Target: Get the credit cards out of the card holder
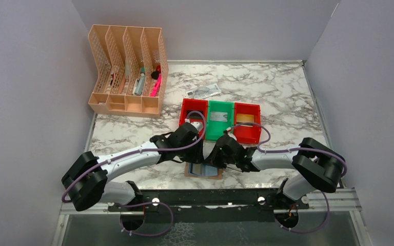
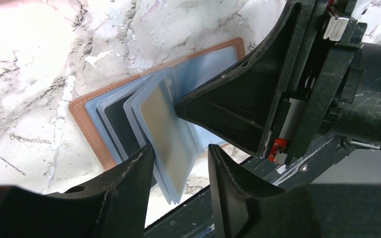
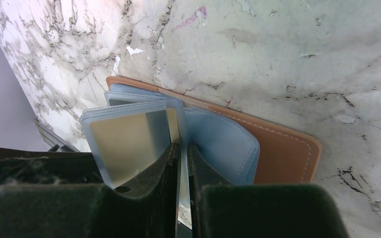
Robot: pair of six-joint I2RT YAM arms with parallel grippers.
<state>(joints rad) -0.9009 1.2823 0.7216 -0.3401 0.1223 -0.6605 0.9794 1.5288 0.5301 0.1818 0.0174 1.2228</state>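
Card holder (image 1: 203, 170) lies open on the tabletop (image 1: 287, 97) near the front edge, between the two arms. Tan cover is down and the clear blue-grey sleeve leaves are fanned upward.

Right gripper (image 3: 182, 148): jaws closed on a sleeve leaf, pinched close to the spine and held upright. A gold-toned card (image 3: 129, 144) sits sleeved in the leaf just beside the fingertips. Cannot tell whether that is the pinched leaf or its neighbour. The cover lies flat beyond the tips.

Left gripper (image 2: 178, 152): jaws apart, straddling the free edge of the gold-card leaf. One finger (image 2: 129, 181) is against or just beside the leaf's outer face, the other stands clear of it. In the left wrist view, the right gripper's tip meets the same leaf from the spine side.

A dark card (image 2: 120, 124) shows in a lower leaf, nearer the cover.

Beyond the holder stand three bins in a row: left red bin (image 1: 186, 110), green bin (image 1: 220, 132), right red bin (image 1: 248, 136). A grey card (image 1: 218, 117) lies in the green bin and a tan-gold card (image 1: 244, 118) in the right red one. A crumpled note (image 1: 203, 91) lies behind the bins, and a peach file rack (image 1: 128, 72) stands at far left.
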